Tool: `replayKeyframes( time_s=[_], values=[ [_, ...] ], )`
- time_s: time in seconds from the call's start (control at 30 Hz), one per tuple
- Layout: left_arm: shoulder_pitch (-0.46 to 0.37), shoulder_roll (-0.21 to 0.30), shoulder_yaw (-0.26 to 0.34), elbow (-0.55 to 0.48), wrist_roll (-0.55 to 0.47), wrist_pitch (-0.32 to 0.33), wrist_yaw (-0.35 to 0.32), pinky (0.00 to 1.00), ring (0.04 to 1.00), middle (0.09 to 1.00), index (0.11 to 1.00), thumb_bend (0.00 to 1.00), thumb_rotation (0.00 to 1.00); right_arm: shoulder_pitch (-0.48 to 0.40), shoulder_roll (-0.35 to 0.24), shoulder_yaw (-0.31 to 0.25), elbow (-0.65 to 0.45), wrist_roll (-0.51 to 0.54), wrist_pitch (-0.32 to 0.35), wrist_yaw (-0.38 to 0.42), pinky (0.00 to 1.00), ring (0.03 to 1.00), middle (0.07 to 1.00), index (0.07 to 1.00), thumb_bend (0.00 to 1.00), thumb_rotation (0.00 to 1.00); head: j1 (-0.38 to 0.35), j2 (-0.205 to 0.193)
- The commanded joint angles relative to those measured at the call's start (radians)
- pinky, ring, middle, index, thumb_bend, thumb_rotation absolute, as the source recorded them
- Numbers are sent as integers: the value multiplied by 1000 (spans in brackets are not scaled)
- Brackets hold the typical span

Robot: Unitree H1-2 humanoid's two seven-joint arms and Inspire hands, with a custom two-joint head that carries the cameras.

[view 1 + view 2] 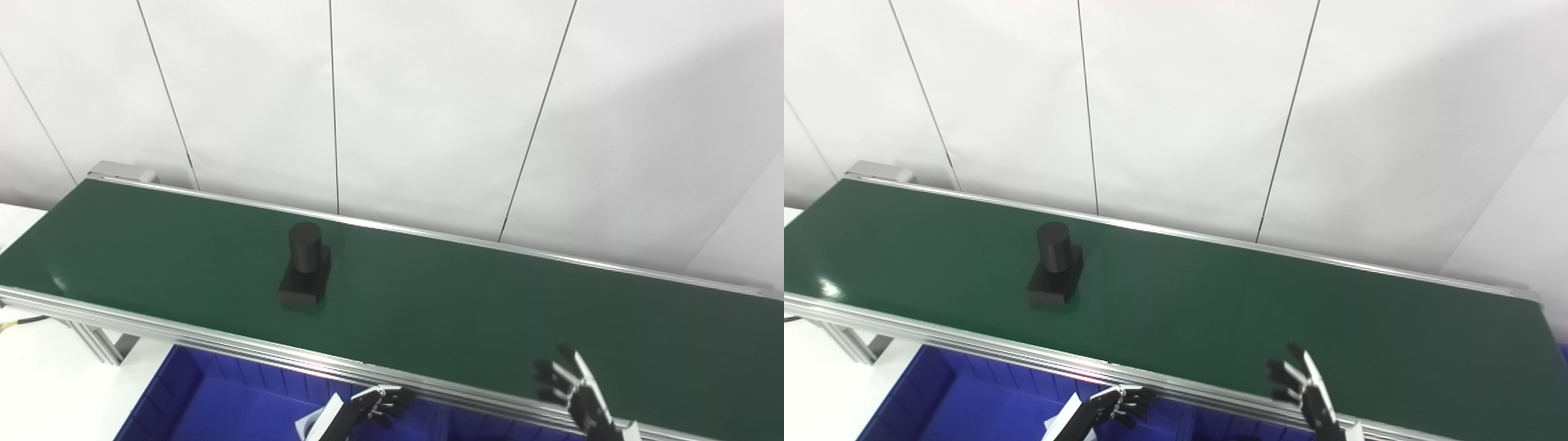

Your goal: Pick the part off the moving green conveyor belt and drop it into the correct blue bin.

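A black part (305, 265), a short cylinder standing on a rectangular block, rests on the green conveyor belt (465, 306) left of centre. My left hand (383, 404) hangs below the belt's near rail over the blue bin (184, 398), fingers curled and holding nothing I can see. My right hand (572, 386) is raised over the belt's near edge at the right, open with its fingers spread. Both hands are well apart from the part, which lies to their upper left.
The belt's aluminium rails (245, 349) run along both long edges. A white panelled wall (429, 110) stands right behind the belt. A white surface (43, 380) and the belt's frame leg (98, 346) lie at the lower left.
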Motion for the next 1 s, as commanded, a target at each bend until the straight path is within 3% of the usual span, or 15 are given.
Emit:
replayKeyframes(
  time_s=[0.0,0.17,0.37,0.7,0.97],
  values=[
    [-19,-2,1,-13,-1,-40,12,593,655,710,739,818,170,-42,-1,-9,-46,16,31,18,696,781,817,931,710,439,0,0],
    [-27,-7,3,-4,-5,-40,8,600,661,705,734,818,167,-124,-9,-21,-56,-20,74,28,705,796,833,915,722,396,1,1],
    [-41,-11,-3,13,-4,-40,16,591,659,706,730,815,167,-210,-37,-18,-48,-92,140,63,730,836,864,907,722,437,-4,-5],
    [-68,-11,-28,46,19,-40,61,548,620,678,702,811,173,-359,-48,17,-79,-145,381,190,730,859,907,908,732,383,-11,-12],
    [-77,-9,-40,55,9,-40,73,535,608,673,693,814,174,-453,-38,65,-62,-219,521,234,703,837,912,914,731,375,-22,-12]
  ],
)
